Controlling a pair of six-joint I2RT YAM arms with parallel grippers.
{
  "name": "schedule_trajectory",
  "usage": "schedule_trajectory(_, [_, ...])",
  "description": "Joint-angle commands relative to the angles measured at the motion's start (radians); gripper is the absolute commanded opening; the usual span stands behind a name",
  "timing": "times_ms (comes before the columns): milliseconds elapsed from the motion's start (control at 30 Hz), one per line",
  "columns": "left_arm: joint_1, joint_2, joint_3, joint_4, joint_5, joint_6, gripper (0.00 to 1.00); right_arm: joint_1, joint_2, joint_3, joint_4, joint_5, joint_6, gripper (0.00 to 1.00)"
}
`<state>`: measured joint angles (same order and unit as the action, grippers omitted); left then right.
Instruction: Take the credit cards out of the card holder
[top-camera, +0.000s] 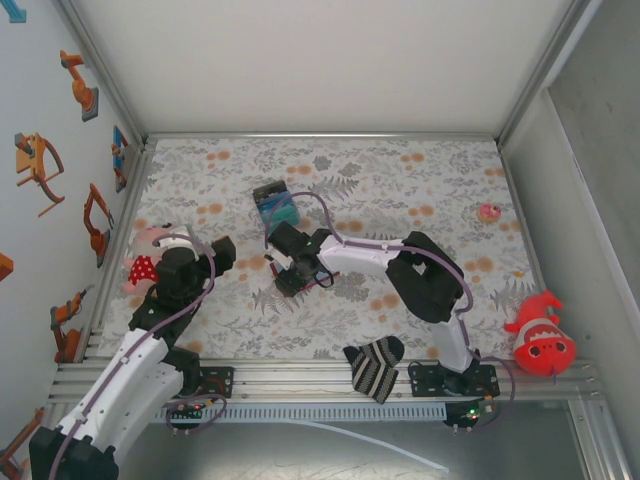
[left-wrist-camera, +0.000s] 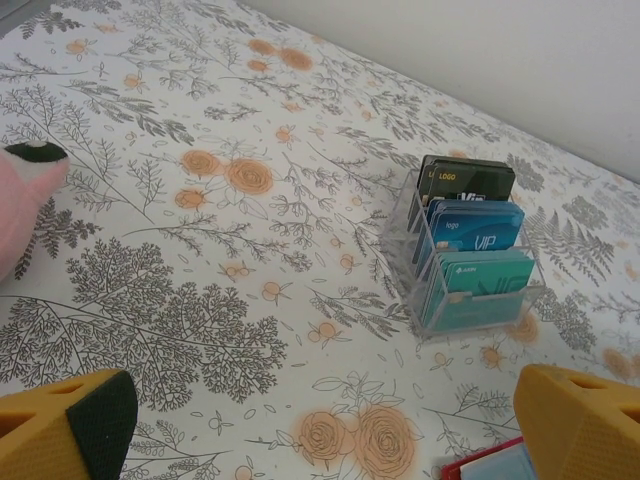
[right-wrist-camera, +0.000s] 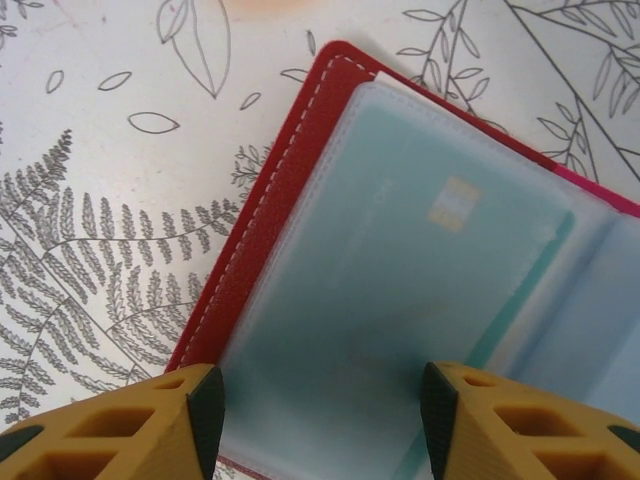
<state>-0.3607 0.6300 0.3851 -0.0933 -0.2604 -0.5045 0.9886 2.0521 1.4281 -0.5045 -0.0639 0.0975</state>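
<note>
Plainly found the wallet (right-wrist-camera: 262, 225) open flat on the table (right-wrist-camera: 100, 150), teal card (right-wrist-camera: 430, 280) tucked under a slick clear sleeve (right-wrist-camera: 385, 112). Saw right gripper (right-wrist-camera: 320, 410) half-spread astride it, gripping nothing, and left gripper (left-wrist-camera: 325, 430) wide. Judged card thin, stiff, best pinched by its edge.

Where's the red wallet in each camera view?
Right wrist: wallet open, centre frame, above the right gripper.
Left wrist: bottom edge, right of centre.
Top: mid-table under the right gripper, mostly hidden.
Shared landmark: clear card rack beyond it, in top and left wrist.
</note>
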Motion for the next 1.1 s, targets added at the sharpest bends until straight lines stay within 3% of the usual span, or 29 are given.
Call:
schedule_trajectory(0, [-0.007,-0.019,0.035,-0.024,0.016,-0.009,0.97,-0.017,0.013,-0.026,-0.008,-0.004,0.017,0.53])
schedule_trajectory(333, [-0.037,-0.006,0.060,-0.032,-0.001,0.015,0.97,-0.030,0.005,-0.025,-0.001,-0.001,0.009,0.44])
schedule_trajectory(600, [-0.070,0.040,0.092,-0.025,-0.025,0.035,0.97,-0.028,-0.045,-0.033,-0.003,-0.072,0.012,0.53])
schedule_trajectory(1067, [-0.095,0.092,0.116,-0.006,-0.029,0.044,0.97,-0.027,0.012,-0.064,0.015,-0.074,0.008,0.55])
